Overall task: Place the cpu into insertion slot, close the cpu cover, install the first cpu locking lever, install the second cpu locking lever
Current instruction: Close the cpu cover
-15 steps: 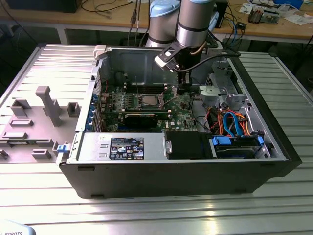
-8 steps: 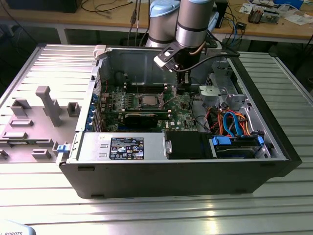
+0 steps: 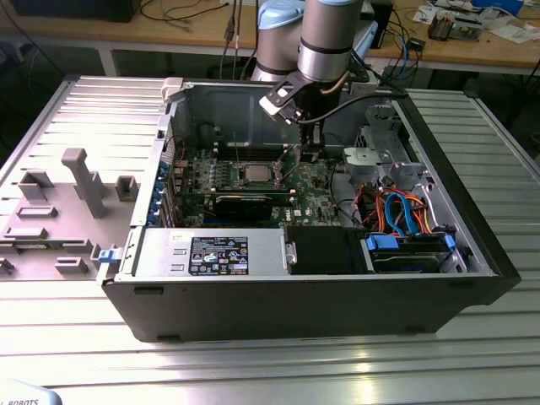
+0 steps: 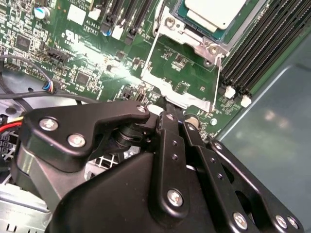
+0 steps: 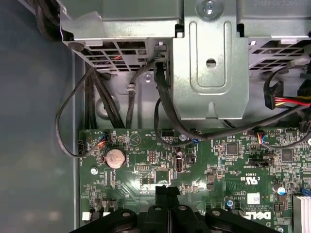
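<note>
Finds the cpu (image 4: pixel 214 10) seated flat in the insertion slot (image 4: pixel 190 41) on the green motherboard (image 4: pixel 87 53). Notes the cpu cover (image 4: pixel 182 98) swung open, away from the slot. Records the gripper (image 4: pixel 175 115) narrow, fingers together, tips at the cover's free edge; cannot tell contact. Marks memory slots (image 4: pixel 262 48) just beside the slot, grey case wall (image 4: pixel 277 136) near beyond them. Places the computer case (image 3: pixel 295 308) on a ribbed metal table (image 3: pixel 253 371), drive cage (image 3: pixel 371 160) close beside the arm (image 3: pixel 325 34).

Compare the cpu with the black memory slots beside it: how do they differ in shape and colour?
The cpu is a flat square with a pale silvery top; the memory slots are long, narrow and black. The cpu is a single piece; the memory slots are several, lying parallel. Both sit on the green motherboard.
</note>
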Controlling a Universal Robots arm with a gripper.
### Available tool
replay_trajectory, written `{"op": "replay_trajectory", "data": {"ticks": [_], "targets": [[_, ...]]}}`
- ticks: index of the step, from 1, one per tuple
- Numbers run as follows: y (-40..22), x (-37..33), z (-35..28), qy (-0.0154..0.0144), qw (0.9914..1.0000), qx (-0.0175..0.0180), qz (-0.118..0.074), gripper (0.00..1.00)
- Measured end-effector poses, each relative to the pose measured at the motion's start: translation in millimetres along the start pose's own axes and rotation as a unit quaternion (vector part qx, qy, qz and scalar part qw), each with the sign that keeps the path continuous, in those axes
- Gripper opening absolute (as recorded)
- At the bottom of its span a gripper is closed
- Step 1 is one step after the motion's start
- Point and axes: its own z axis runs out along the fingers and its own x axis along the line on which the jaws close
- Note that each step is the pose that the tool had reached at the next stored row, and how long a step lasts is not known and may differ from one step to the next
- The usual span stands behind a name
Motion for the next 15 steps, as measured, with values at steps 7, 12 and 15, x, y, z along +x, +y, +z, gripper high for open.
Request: {"op": "replay_trajectory", "data": {"ticks": [7, 12, 15], "targets": [[-4.0, -0.1, -0.1, 0.0000, 1.00000, 0.0000, 0.000, 0.11], [-5.3, -0.1, -0.1, 0.0000, 1.00000, 0.0000, 0.000, 0.11], [-6.3, -0.1, -0.1, 0.0000, 1.00000, 0.0000, 0.000, 0.11]]}}
